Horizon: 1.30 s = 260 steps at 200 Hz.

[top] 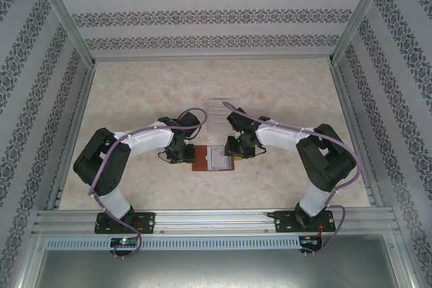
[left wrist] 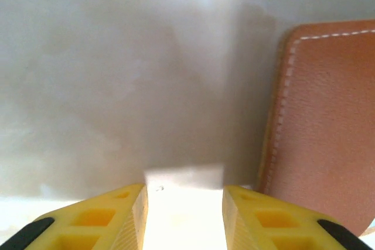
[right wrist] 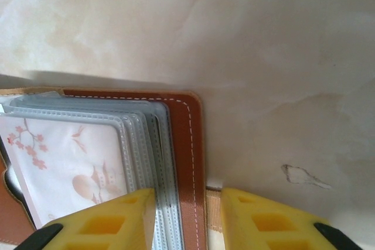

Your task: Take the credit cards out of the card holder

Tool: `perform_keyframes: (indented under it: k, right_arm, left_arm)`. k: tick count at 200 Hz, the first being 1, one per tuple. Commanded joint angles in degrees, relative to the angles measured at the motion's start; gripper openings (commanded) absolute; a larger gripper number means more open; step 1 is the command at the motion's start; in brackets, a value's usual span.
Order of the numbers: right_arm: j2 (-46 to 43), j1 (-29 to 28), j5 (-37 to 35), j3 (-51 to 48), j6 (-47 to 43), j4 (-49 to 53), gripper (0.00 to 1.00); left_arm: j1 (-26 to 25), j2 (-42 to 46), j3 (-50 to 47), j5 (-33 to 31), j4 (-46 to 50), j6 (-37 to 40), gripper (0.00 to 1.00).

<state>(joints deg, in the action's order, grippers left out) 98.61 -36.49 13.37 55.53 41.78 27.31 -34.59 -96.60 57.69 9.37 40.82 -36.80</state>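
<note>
Card holder (top: 214,160) lies open and flat on the table (top: 283,92), near the middle, between the two grippers. Brown leather outside, a stack of clear sleeves (right wrist: 146,139) inside.

Left gripper (left wrist: 184,203): down low, just off the card holder's left edge. Fingers spread, bare table between them, nothing pinched. In the left wrist view, brown leather with white stitching runs beside one finger. Touching or not, can't tell.

Right gripper (right wrist: 188,203): at the card holder's right edge. Fingers are apart and straddle the stitched leather border. One finger sits over the sleeve edges. The other is just outside the leather, with a tan strap tab (right wrist: 213,209) in the gap next to it. The pads don't clamp the edge.

Card (right wrist: 70,162): whitish with a pink blossom print. It sits in the front sleeve, inside the card holder. More sleeves are fanned behind it, contents not readable.

Clear box (top: 217,114) stands on the table just beyond the card holder, between the two wrists in the top view.
</note>
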Motion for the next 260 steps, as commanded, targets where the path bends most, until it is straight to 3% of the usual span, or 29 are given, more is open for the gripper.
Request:
perform_keyframes:
  k: [1, 51, 87, 142, 260]
  right_arm:
    - [0.19, -0.85, 1.66, -1.79, 0.92, 0.38, 0.35]
    - [0.18, -1.81, 1.38, -1.47, 1.9, 0.11, 0.34]
    - [-0.26, -1.72, 1.27, -1.52, 1.99, 0.02, 0.33]
    - [0.13, -1.58, 2.06, -2.0, 2.39, -1.03, 0.31]
    - [0.01, -1.56, 2.01, -2.27, 2.51, -0.97, 0.29]
  left_arm:
    - [1.44, 4.68, 3.16, -1.32, 3.69, 1.63, 0.38]
    - [4.09, 8.67, 8.98, 8.29, 2.89, 3.0, 0.39]
    - [3.8, 4.87, 8.82, 20.39, -6.31, -1.73, 0.34]
    - [3.8, -0.08, 2.7, 28.22, -18.96, -6.61, 0.24]
    - [3.85, -6.66, -2.3, 29.56, -25.75, -6.74, 0.19]
